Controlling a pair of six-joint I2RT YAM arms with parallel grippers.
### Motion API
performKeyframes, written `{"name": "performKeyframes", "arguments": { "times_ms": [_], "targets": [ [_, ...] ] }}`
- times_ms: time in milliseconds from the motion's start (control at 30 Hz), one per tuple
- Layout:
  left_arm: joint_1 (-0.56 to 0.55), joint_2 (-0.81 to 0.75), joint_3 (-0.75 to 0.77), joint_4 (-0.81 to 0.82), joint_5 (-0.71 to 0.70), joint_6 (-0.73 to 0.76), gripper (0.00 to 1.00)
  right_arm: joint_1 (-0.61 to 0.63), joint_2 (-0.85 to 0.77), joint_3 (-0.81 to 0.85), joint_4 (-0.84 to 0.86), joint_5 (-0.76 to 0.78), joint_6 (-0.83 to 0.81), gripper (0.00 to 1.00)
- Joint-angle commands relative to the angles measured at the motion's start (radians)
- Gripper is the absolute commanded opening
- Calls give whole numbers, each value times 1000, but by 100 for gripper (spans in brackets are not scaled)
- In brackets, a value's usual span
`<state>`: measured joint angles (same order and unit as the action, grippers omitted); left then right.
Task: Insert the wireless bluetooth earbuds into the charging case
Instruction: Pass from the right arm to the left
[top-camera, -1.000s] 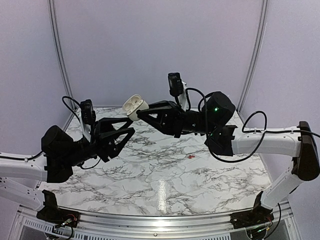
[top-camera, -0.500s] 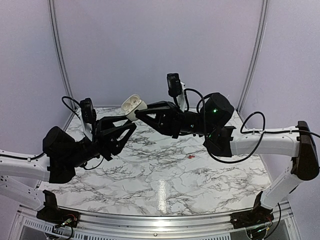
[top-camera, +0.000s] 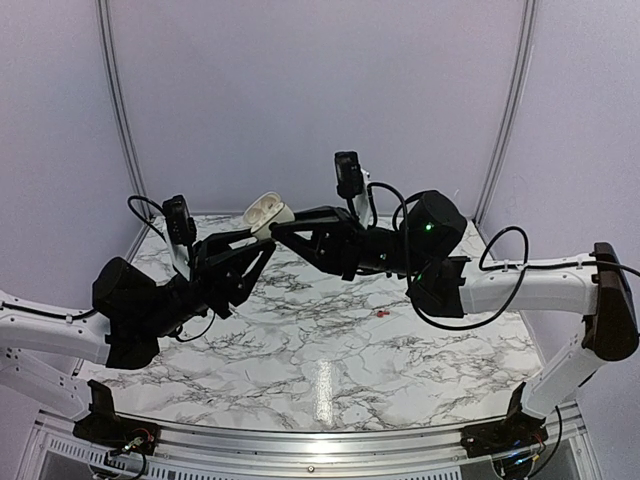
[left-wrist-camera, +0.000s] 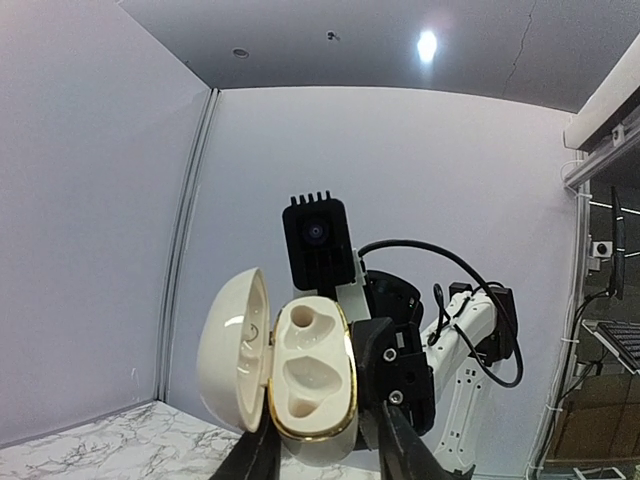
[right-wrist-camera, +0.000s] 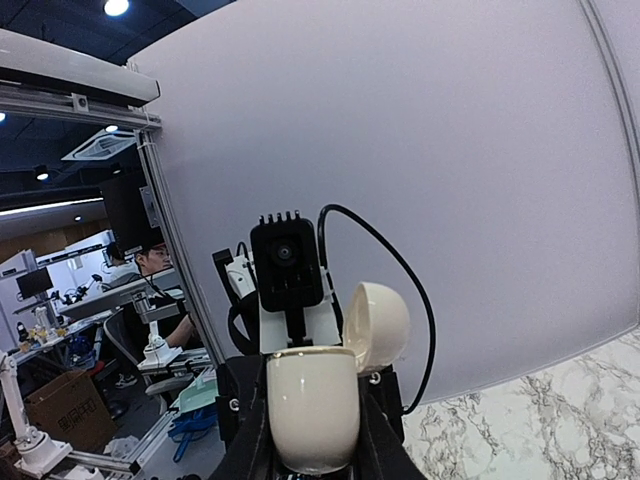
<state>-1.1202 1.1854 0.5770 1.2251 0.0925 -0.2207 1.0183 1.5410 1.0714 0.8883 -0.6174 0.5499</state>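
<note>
Top external view: right hand (top-camera: 274, 229) clamped on the open charging case (top-camera: 268, 210); left hand (top-camera: 262, 249) near it, closure unclear.

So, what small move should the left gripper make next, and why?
Probably close the left gripper on the charging case: its fingers flank the base, the right gripper holds the case aloft, both wells look empty, and a small red item lies on the table.

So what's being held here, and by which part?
The right gripper clamps the open charging case by its lower body. The left gripper flanks the case; whether it grips cannot be told.
</note>
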Motion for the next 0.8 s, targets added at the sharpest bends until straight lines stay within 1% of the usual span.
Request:
{"name": "performKeyframes", "arguments": {
  "times_ms": [0, 167, 367, 567, 600, 633, 667, 700, 767],
  "targets": [
    [-7, 6, 33, 76, -25, -11, 34, 9, -14, -4, 32, 19, -9, 0],
    [-7, 9, 33, 89, -26, -15, 30, 11, -18, -14, 34, 24, -8, 0],
    [-7, 11, 28, 99, -17, -14, 19, 11, -22, -16, 41, 22, -3, 0],
    [-7, 7, 24, 99, 6, -4, 16, 11, -24, -16, 43, 20, 2, 2],
    [-7, 6, 23, 99, 7, -4, 16, 11, -25, -17, 41, 21, 3, 5],
    [-7, 3, 20, 97, 7, -3, 15, 9, -26, -17, 33, 22, 3, 11],
    [-7, -2, 16, 92, 2, 0, 14, 6, -29, -16, 23, 24, 2, 18],
    [-7, -9, 9, 84, 0, 5, 13, 2, -33, -16, 10, 23, 4, 29],
    [-7, -31, -1, 50, 0, 18, 11, -7, -43, -19, -16, 19, 5, 48]
  ]
}}
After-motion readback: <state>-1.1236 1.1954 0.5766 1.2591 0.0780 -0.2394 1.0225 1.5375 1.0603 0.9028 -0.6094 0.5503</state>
